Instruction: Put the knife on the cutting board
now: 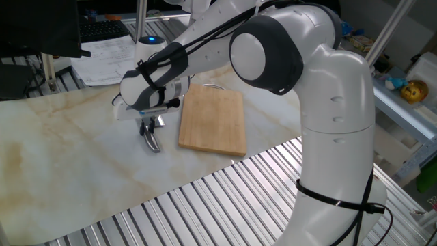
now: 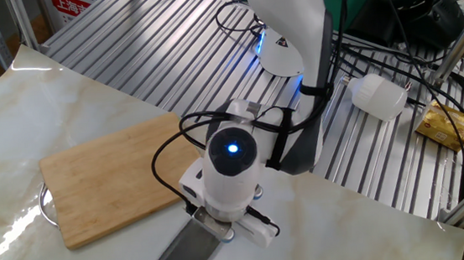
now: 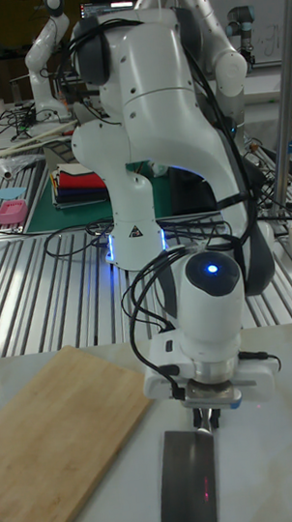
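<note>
Gripper [image 3: 203, 418] sits low over the marble tabletop [image 1: 61, 157], pointed straight down, and from my remote station I see its fingers [image 1: 146, 126] standing on either side of the handle end of the knife [image 3: 191, 485]. They are actually pinching the handle, though the wrist housing covers the contact in the other fixed view, and in one fixed view the fingertips are small.

In the tall fixed view the knife lies flat on the table directly below the gripper, its broad blade stretching away from the fingers toward the camera. In one fixed view only the rounded handle [image 1: 152, 141] shows, jutting out beneath the fingers. In the other fixed view a strip of blade [image 2: 176, 257] runs from under the wrist to the picture's lower edge.

The cutting board [image 3: 58, 436] lies flat on the table just beside the gripper, to its left in the tall fixed view, near the knife but apart from it, with bare marble between them. In one fixed view the cutting board [image 1: 213, 119] is just to the right of the fingers. A thin metal loop [image 2: 46, 205] sticks out from the board's far end.
</note>
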Robot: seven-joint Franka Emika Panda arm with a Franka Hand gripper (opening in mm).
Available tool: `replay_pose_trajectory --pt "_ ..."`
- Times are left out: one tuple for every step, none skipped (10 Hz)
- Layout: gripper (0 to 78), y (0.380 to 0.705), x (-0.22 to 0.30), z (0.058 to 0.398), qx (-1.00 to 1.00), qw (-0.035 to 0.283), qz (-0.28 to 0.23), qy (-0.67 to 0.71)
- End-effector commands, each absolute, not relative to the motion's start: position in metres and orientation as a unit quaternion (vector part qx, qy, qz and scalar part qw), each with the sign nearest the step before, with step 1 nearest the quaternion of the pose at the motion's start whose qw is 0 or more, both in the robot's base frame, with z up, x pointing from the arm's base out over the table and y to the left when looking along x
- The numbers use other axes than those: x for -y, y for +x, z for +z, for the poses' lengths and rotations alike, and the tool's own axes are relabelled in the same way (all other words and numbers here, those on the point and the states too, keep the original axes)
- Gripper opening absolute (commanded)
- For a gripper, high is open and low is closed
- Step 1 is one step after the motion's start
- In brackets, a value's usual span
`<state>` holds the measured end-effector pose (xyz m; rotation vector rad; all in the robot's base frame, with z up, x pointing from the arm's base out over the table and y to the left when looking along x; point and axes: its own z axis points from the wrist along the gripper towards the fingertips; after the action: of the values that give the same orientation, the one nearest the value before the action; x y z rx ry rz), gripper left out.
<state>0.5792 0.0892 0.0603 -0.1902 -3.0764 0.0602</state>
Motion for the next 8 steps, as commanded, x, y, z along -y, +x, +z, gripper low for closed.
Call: replay_pose_trajectory --pt "1.1 0.584 -0.085 0.069 0.998 0.023 0.02 -0.063" --pt "1.1 0.584 -0.085 0.069 0.998 0.023 0.02 -0.063" --pt "1.1 0.581 -0.085 0.079 0.998 0.02 0.017 -0.065" --pt "1.1 0.58 -0.086 0.086 0.997 0.019 0.019 -0.066" --pt "1.1 0.579 -0.086 0.09 0.997 0.018 0.018 -0.067" --pt "1.1 0.578 -0.086 0.092 0.997 0.017 0.017 -0.067" --pt "1.1 0.576 -0.083 0.096 0.997 0.018 0.017 -0.067" --pt "1.1 0.574 -0.082 0.099 0.997 0.018 0.017 -0.069"
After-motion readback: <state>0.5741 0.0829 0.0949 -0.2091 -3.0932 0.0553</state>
